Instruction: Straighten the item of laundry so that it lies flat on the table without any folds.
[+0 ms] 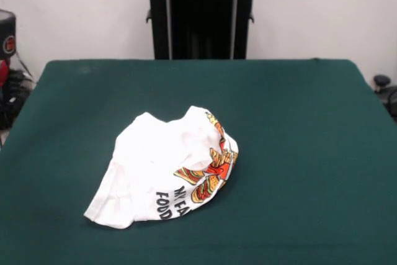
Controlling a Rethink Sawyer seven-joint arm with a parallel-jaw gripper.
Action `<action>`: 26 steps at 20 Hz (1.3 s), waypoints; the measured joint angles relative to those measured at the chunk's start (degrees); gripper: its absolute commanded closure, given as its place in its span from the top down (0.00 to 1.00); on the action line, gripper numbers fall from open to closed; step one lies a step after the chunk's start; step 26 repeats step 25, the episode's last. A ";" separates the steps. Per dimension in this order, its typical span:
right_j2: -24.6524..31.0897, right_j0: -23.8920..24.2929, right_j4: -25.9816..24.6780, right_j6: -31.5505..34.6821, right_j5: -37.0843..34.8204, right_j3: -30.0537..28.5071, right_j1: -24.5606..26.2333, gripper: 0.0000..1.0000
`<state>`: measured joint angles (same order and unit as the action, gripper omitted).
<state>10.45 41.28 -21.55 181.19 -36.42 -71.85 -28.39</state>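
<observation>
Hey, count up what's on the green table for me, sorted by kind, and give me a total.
White printed garments: 1, the item of laundry, crumpled on the table
Other loose objects: 0
Total: 1

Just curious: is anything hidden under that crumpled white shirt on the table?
The shirt lies bunched on the green table, and only bare felt shows around it. It is humped up in the middle, but what lies beneath is covered by the cloth, so that cannot be told.
</observation>
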 measured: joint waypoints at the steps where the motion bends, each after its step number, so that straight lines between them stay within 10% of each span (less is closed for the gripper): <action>1: 0.12 0.44 0.05 0.00 -0.35 0.01 -0.19 1.00; 26: -0.24 -6.91 -1.83 0.00 -6.28 1.27 -6.89 1.00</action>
